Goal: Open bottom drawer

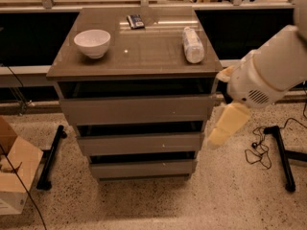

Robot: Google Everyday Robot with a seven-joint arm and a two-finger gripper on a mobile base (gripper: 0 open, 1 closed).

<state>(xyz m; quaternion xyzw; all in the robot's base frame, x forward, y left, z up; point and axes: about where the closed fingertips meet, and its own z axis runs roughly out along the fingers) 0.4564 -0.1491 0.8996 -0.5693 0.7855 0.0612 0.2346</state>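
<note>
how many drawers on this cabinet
3, stacked: top drawer, middle drawer, bottom drawer nearest the floor. None seem hidden. The gripper hangs beside the middle one's right end.

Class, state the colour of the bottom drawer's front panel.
Plain grey-brown bottom drawer, shown in the camera view; the end effector hangs beside the middle drawer.

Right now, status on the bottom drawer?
Gripper off cabinet's right side, level with middle drawer. Bottom drawer shut. Nothing in the way.
</note>
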